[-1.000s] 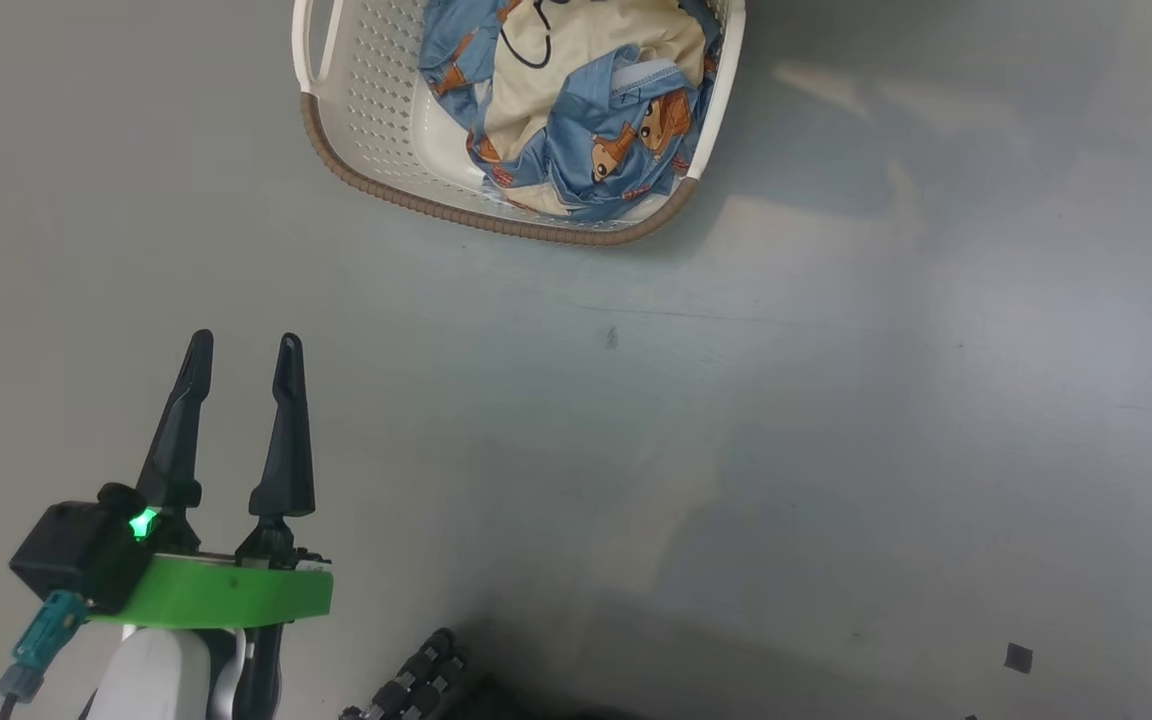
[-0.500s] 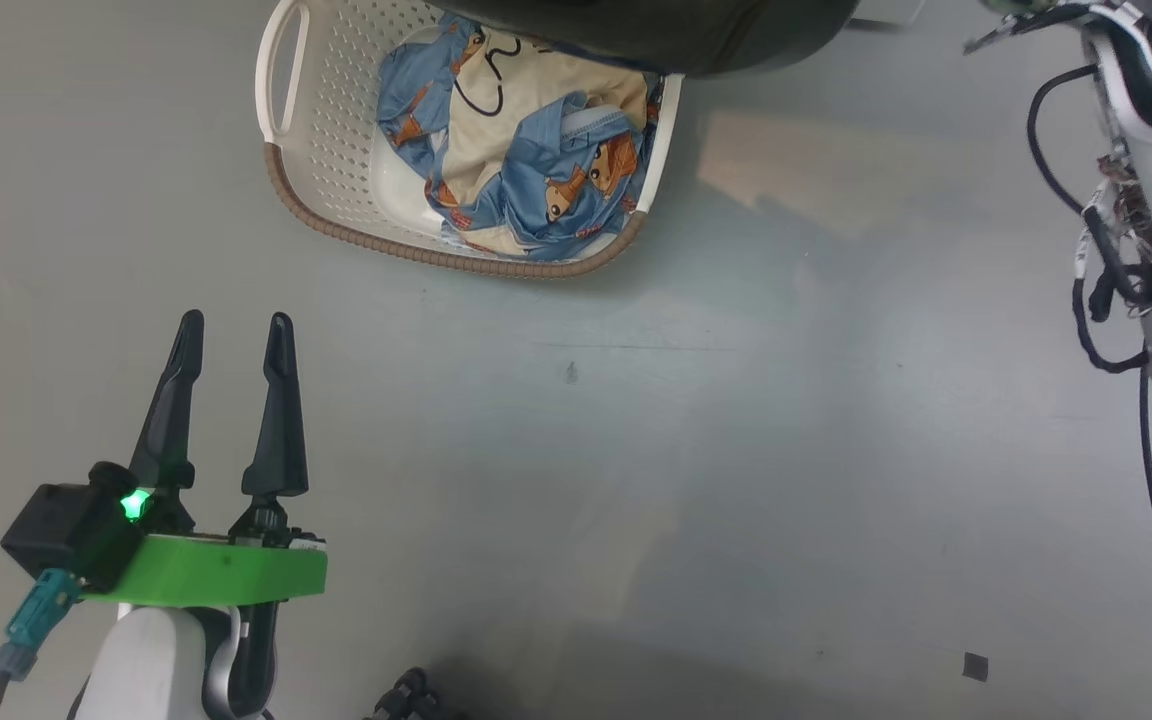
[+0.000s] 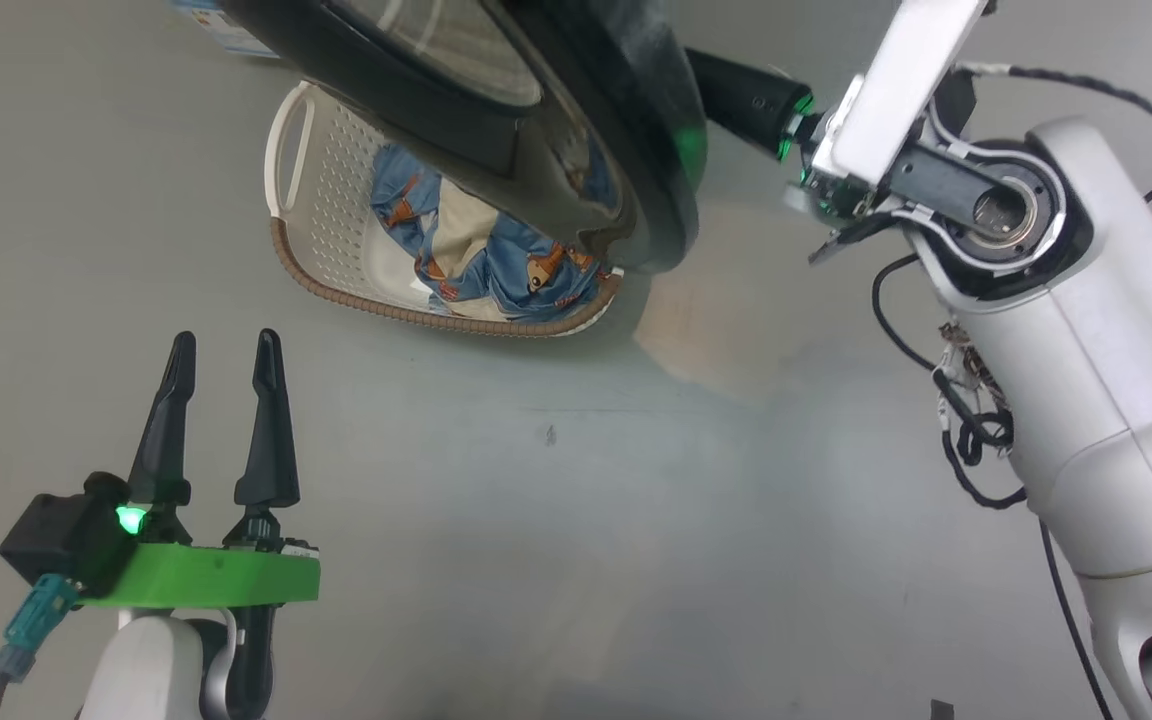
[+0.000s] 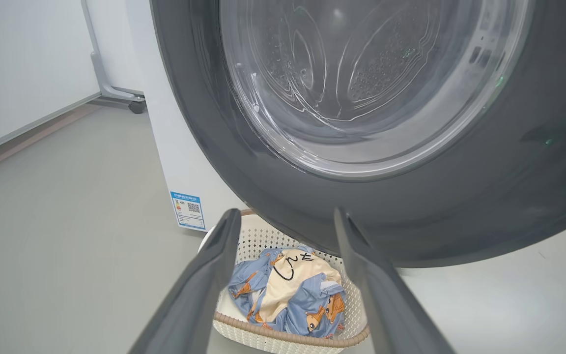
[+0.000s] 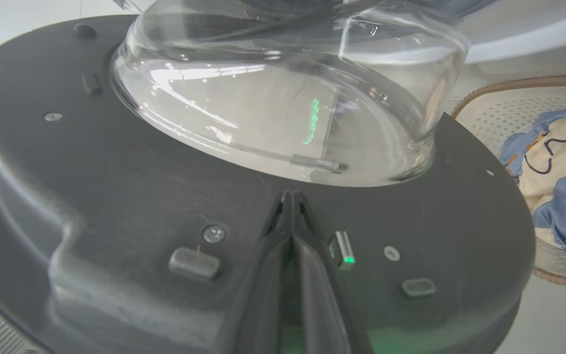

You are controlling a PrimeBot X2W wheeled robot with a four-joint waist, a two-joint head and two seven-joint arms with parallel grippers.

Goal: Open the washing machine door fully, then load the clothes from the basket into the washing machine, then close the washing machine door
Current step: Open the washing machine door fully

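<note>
Left gripper (image 3: 225, 338) sits nearest me, low at my left, fingers spread and empty above the floor (image 3: 536, 500). Ahead of it, well apart, the basket (image 3: 331, 190) holds the clothes (image 3: 476, 250). The washing machine door (image 3: 636, 130) hangs over the basket's far side; my right gripper (image 5: 291, 195), fingers pressed together, has its tips at the door's inner face just below the glass dome. The washing machine (image 4: 175, 162) stands beyond
</note>
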